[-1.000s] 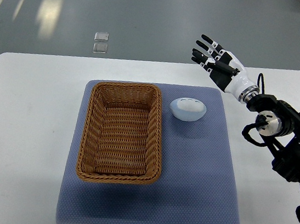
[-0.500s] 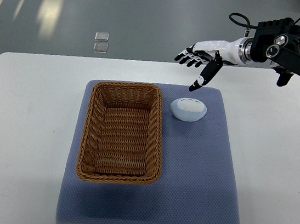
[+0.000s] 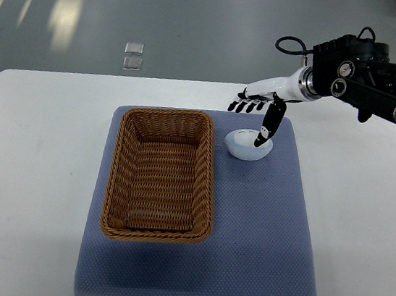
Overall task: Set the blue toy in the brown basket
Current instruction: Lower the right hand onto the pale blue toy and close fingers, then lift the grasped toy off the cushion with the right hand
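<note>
White table (image 3: 27,169) fills most of the view. A blue-grey mat (image 3: 257,251) lies on it, centred. Brown basket (image 3: 162,174) sits on the mat's left half, long axis running 12 to 6 o'clock, nothing inside it. Right arm (image 3: 368,72) enters from the right edge at about 2 o'clock, black housing with a looped cable, white forearm reaching toward the mat's upper edge. Right hand (image 3: 258,108) hangs over the mat at 1 o'clock from the basket, fingers (image 3: 242,104) spread and holding nothing, thumb pointing down onto the blue toy (image 3: 248,146). Whether the thumb tip touches the toy: cannot tell. Toy rests on the mat, just beside the basket's upper right corner, outside it.
</note>
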`<control>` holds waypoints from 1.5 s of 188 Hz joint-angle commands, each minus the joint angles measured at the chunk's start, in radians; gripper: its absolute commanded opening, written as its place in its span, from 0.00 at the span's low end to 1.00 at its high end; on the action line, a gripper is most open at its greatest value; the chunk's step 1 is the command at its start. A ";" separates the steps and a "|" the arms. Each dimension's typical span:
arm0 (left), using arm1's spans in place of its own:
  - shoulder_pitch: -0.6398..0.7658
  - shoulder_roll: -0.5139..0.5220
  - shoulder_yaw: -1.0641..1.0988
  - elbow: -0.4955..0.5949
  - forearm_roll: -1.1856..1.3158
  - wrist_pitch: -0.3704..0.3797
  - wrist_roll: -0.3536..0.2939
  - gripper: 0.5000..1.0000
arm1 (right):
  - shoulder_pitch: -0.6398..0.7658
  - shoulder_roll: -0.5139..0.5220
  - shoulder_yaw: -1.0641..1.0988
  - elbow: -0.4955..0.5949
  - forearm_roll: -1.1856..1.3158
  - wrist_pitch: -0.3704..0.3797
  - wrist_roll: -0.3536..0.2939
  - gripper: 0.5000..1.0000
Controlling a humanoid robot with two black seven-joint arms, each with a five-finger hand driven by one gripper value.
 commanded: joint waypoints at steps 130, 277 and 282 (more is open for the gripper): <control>0.001 0.000 0.000 0.001 0.001 0.000 0.000 1.00 | -0.171 0.101 -0.002 -0.134 -0.134 -0.191 0.000 0.78; 0.001 0.000 0.000 0.002 0.001 0.000 0.000 1.00 | -0.004 -0.038 0.050 -0.017 -0.078 -0.115 0.005 0.00; 0.001 0.000 0.000 0.002 0.000 0.000 0.000 1.00 | 0.017 -0.047 0.053 0.000 -0.064 -0.108 0.005 0.00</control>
